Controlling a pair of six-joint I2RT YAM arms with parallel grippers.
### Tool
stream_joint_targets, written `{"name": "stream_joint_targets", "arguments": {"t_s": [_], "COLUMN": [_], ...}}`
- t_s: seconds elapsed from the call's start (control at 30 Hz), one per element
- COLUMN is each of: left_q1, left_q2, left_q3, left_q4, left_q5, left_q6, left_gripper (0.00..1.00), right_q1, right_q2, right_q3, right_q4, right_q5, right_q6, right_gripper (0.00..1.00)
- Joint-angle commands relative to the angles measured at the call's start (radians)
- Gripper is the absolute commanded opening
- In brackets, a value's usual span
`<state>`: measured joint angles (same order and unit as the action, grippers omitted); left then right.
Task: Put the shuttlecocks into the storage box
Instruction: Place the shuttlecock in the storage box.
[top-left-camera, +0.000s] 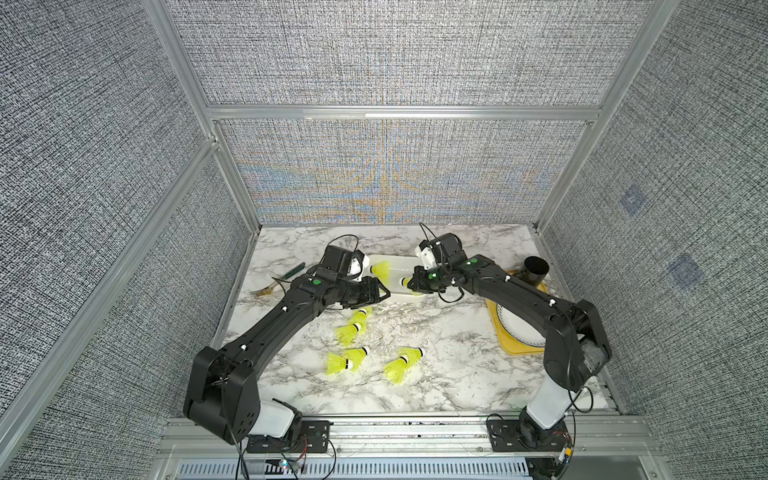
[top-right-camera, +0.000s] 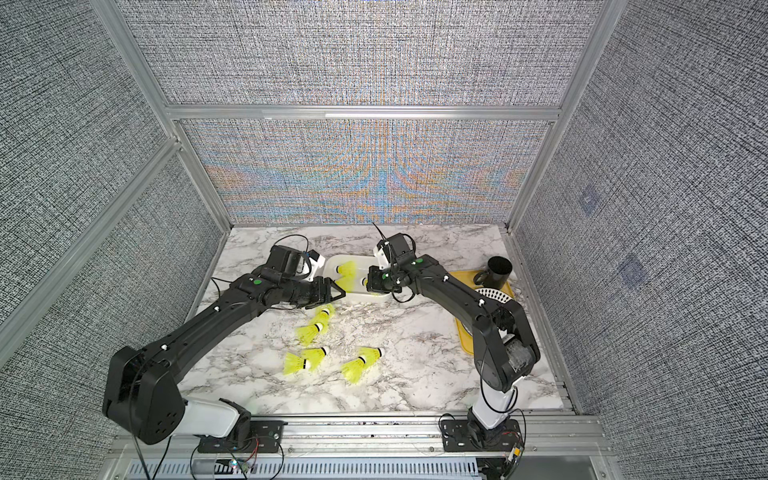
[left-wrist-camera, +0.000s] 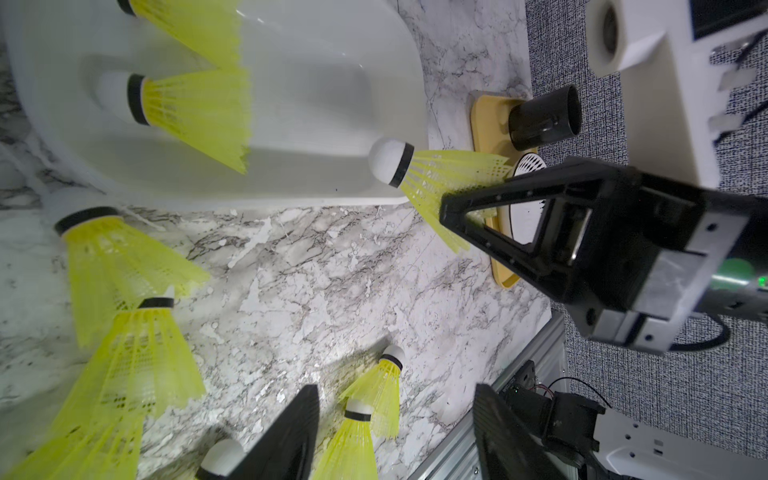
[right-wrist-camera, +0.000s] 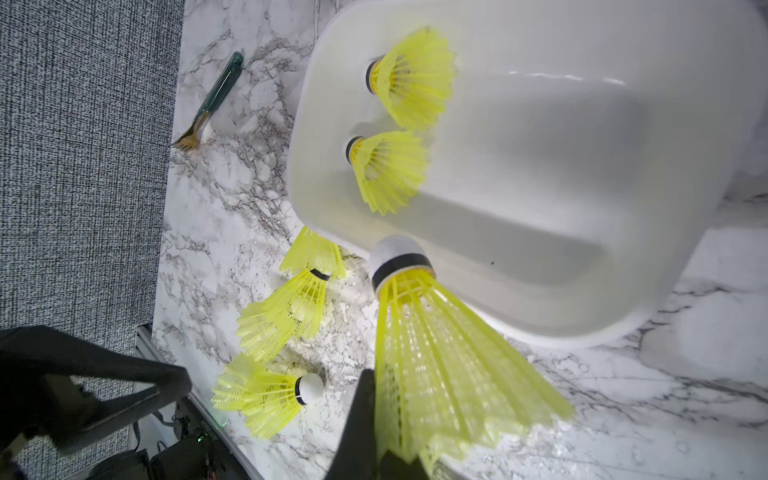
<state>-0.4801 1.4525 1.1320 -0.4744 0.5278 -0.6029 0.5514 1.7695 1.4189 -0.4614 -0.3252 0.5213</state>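
The shuttlecocks are split three ways. The right gripper is clamped on the mesh skirt of the held shuttlecock. Its white cap points away from the jaws and hangs over the near rim of the storage box. The left wrist view shows this grip from the side, with the skirt pinched flat. Both top views show little more than the cap beside the black gripper.

The left gripper hovers just beside the box's near left corner, fingers spread and nothing between them.

The right wrist view shows most of the box's inside. A farther shuttlecock and a nearer shuttlecock lie on their sides at its left end. In both top views the left arm's wrist covers part of that end.

Only the top views take in all six loose shuttlecocks, which lie in pairs on the marble table in front of the box. Each is a neon yellow-green mesh cone with a thin black band and a rounded white cap.

Farther out, a fork lies to the left. A yellow tray on the right carries a plate and a black cup.
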Motion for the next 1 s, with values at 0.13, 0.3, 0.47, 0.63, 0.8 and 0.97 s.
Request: {"name": "stream_joint_targets", "arguments": {"t_s": [0.13,0.3,0.47,0.63,0.8,0.97], "left_q1": [0.004,0.01,0.023,0.04,0.044,0.044], "left_q2": [0.123,0.173,0.215,0.243,0.252,0.249], "left_q3": [0.152,0.216,0.262,0.291,0.292,0.284], "left_q4": [-0.062,-0.095,-0.124,-0.15,-0.166,-0.185], "left_q5": [-0.033,-0.095,-0.122,-0.133,-0.134,-0.146], "left_q6": [0.025,0.025,0.047,0.067,0.079,0.09], "left_gripper": [0.61,0.6,0.59,0.59,0.59,0.59], "right_q1": [-0.028,-0.034,-0.044,-0.054,-0.057,-0.057], "right_q2": [0.143,0.252,0.35,0.423,0.48,0.51], "right_q3": [0.144,0.252,0.356,0.437,0.494,0.521], "right_q4": [-0.028,-0.03,-0.039,-0.062,-0.09,-0.084], "right_q5": [-0.016,-0.026,-0.04,-0.058,-0.076,-0.093], "right_q6": [-0.092,-0.135,-0.177,-0.221,-0.273,-0.295], "right_gripper": [0.0,0.0,0.0,0.0,0.0,0.0]}}
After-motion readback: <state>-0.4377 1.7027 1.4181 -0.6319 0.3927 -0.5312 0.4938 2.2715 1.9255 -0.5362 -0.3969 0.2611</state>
